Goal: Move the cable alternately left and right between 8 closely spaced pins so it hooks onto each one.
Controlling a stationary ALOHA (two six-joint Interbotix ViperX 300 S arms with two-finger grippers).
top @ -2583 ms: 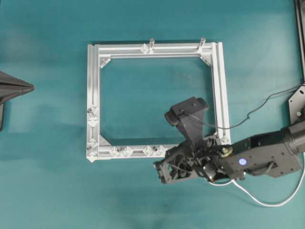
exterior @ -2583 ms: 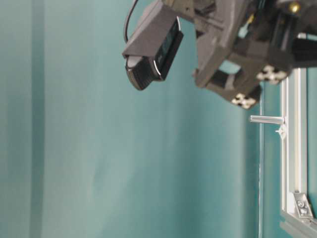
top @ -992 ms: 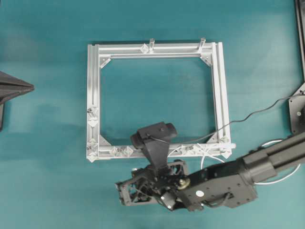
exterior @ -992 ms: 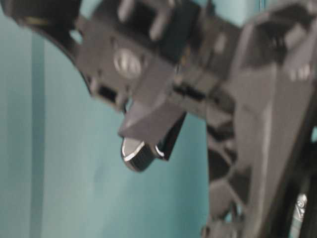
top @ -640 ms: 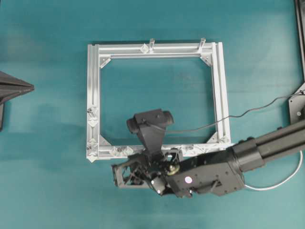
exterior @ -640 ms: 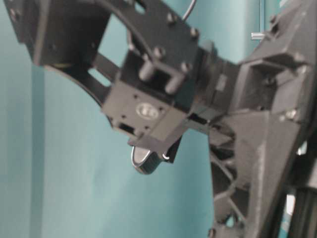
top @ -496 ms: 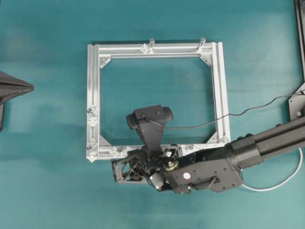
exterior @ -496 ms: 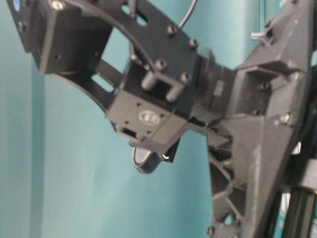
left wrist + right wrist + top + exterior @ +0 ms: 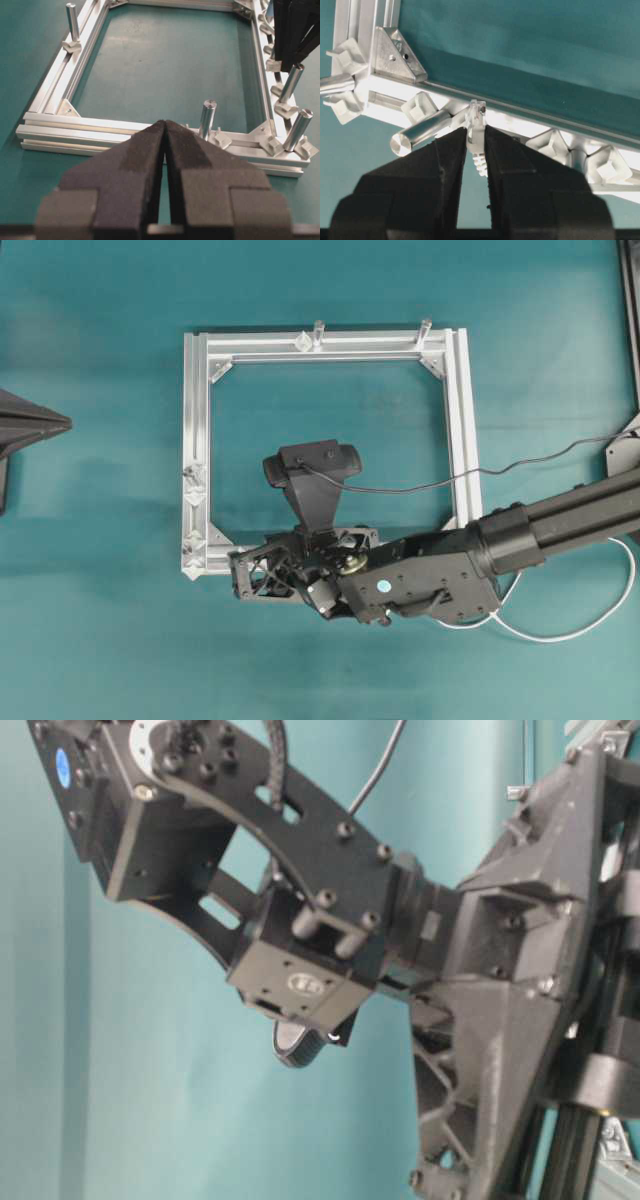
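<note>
In the right wrist view my right gripper [image 9: 475, 131] is shut on the small plug at the end of the white cable [image 9: 476, 120]. The plug sits against the near rail of the silver frame [image 9: 530, 120], beside a diamond-shaped pin [image 9: 419, 107] close to the corner bracket [image 9: 395, 55]. More pins [image 9: 551, 144] follow to the right. From overhead, the right gripper [image 9: 243, 573] covers the rail's left end, and the cable [image 9: 560, 639] trails in a loop behind the arm. My left gripper [image 9: 165, 123] is shut and empty, short of the frame.
Upright grey posts [image 9: 206, 118] stand on the frame's rails, two of them on the far rail [image 9: 319, 333]. The right arm [image 9: 470, 565] lies across the frame's lower right corner and fills the table-level view. The left arm [image 9: 25, 427] stays at the left edge.
The right arm has slid left along the near rail and in towards it, carrying the plug to the left corner. The left gripper has not moved.
</note>
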